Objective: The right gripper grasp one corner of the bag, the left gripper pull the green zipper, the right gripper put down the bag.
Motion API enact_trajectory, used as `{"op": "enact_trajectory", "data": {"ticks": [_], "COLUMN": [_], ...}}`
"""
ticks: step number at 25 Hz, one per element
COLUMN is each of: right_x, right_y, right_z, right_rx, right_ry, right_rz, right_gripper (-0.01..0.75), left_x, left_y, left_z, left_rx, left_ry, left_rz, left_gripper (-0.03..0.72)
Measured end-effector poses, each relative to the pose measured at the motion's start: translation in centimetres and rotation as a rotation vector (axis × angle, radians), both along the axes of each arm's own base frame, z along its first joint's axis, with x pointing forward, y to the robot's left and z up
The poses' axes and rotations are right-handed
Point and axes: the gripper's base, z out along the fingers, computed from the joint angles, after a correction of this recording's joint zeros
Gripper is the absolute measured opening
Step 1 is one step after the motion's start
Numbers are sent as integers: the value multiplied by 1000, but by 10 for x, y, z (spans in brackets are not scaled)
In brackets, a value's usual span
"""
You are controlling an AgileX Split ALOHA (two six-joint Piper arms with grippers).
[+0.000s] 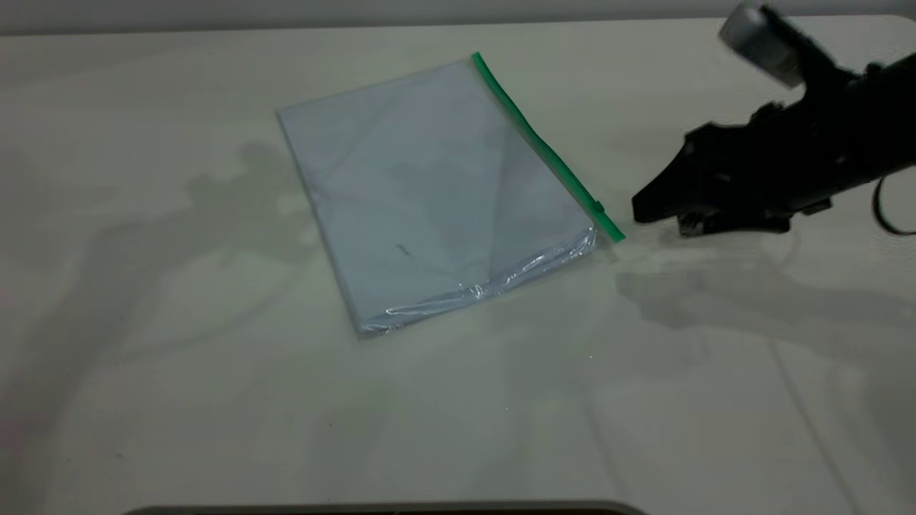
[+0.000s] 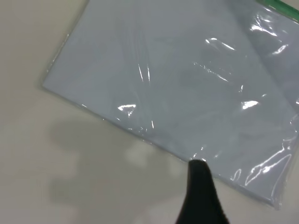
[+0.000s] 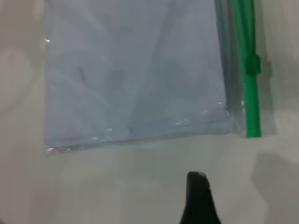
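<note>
Hovering just beside the flat clear plastic bag (image 1: 436,193) on the desk (image 1: 215,400), the right gripper (image 1: 640,211) should slide low onto the corner (image 1: 614,234); jaw opening: cannot tell.

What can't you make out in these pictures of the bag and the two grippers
- Left gripper: outside the exterior view; its wrist view shows one dark tip, cut off by the edge.
- Green zipper: whether sealed; slider too small.
- Paper inside the bag: any print, blurred by glare.
</note>
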Motion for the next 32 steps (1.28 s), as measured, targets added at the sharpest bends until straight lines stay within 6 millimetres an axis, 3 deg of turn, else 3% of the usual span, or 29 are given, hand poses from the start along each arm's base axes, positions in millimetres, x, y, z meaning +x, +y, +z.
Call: {"op": "enact_trajectory", "data": {"ticks": [4, 11, 25, 32], "right_x": [6, 21, 28, 33], "right_y": [2, 9, 15, 34], "right_z": [-22, -39, -52, -49], "right_rx": [15, 83, 154, 149], "right_ry": [12, -8, -9, -38], "right_rz": [32, 56, 72, 126], "right_gripper": [574, 574, 574, 574], "left_x": [1, 2, 3, 3], "left_y": [0, 0, 0, 0], "left_z": [0, 0, -1, -2], "left_rx": [0, 1, 2, 2], "left_ry": [-13, -17, -21, -24], "left_rz": [7, 8, 14, 15], "left_gripper": [588, 588, 588, 588]}}
